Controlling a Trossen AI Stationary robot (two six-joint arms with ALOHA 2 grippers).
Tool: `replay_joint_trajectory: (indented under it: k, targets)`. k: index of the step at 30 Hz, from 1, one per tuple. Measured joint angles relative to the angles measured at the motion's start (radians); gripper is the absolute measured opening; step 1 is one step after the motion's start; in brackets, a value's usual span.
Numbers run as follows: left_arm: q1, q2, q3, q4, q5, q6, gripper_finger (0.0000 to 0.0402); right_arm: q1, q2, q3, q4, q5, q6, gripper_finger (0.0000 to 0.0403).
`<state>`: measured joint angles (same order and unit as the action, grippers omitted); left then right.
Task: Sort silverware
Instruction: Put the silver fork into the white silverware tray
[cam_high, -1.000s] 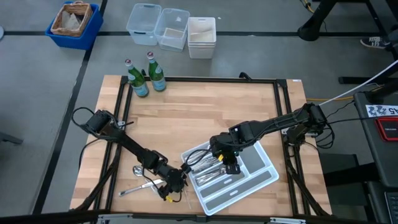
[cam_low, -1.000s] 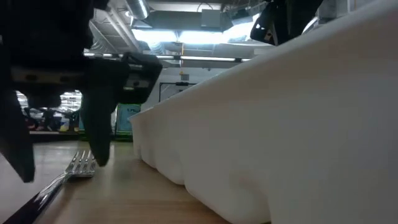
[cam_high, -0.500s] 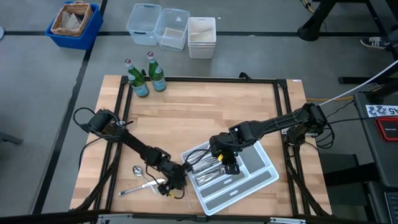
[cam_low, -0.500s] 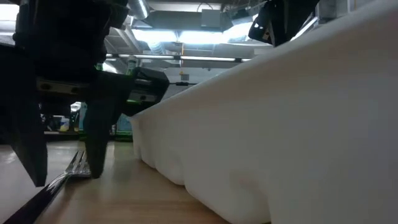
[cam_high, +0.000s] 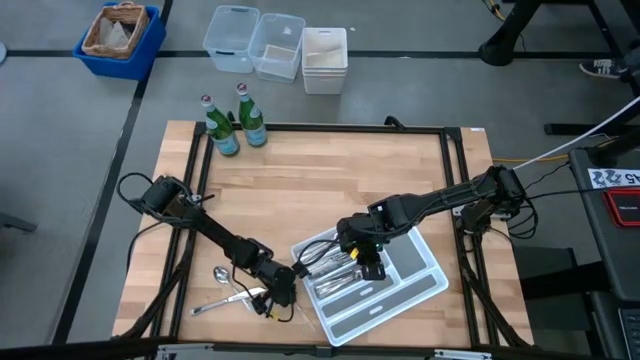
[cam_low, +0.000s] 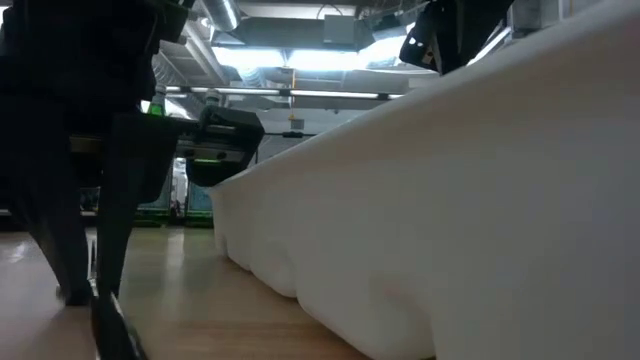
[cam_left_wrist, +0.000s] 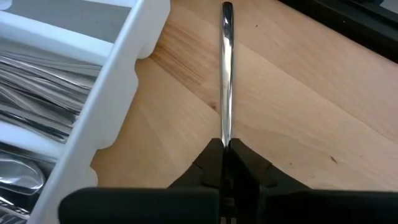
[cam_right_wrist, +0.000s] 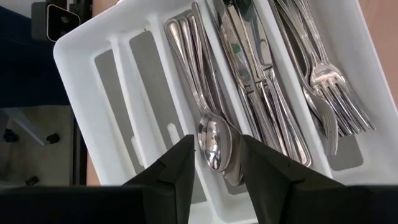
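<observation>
My left gripper (cam_high: 272, 300) is down on the wooden table just left of the white divided tray (cam_high: 438, 283) and is shut on a slim silver piece, a fork by its look. Its handle (cam_left_wrist: 226, 74) runs away from the fingertips across the wood, beside the tray's wall (cam_left_wrist: 118, 99). In the low view the dark fingers (cam_low: 88, 290) stand on the table and hide the tines. My right gripper (cam_high: 362, 268) hangs open above the tray, over the spoons, knives and forks (cam_right_wrist: 261, 74) lying in its compartments. A loose spoon (cam_high: 221, 273) and another piece (cam_high: 225, 302) lie left of my left gripper. My left gripper pinches the fork's handle (cam_left_wrist: 225, 138) between its two fingertips, far from the handle's rounded free end (cam_left_wrist: 227, 7). The fingers slant down from the far left, roughly in line with the handle. As far as shows, the fork lies on the table.
Two green bottles (cam_high: 228, 125) stand at the table's far left corner. Clear and white bins (cam_high: 275, 45) and a blue bin (cam_high: 118, 38) sit on the floor beyond the far edge. The tray's wall (cam_low: 450, 200) fills the low view's right side.
My left gripper has shut: its fingers stood wide apart either side of the fork's tines and have come together on the fork. The right arm has kept still.
</observation>
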<state>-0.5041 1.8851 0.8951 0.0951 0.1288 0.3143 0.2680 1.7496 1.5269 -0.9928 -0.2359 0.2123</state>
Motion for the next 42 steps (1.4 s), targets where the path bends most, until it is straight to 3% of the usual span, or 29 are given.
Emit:
replay_joint_trajectory:
  k: [22, 33, 42]
  targets:
    - [-0.009, -0.072, 0.013, 0.008, -0.016, -0.214, 0.0002, 0.000, 0.000, 0.000, 0.010, 0.000, 0.001, 0.0131]
    - [-0.009, -0.164, 0.014, 0.010, -0.032, -0.243, 0.0002, 0.000, 0.000, 0.000, 0.115, -0.047, 0.005, 0.0131]
    - [0.024, -0.193, 0.014, 0.019, -0.133, -0.179, 0.0004, 0.000, 0.000, 0.000, 0.213, -0.081, 0.247, 0.0131]
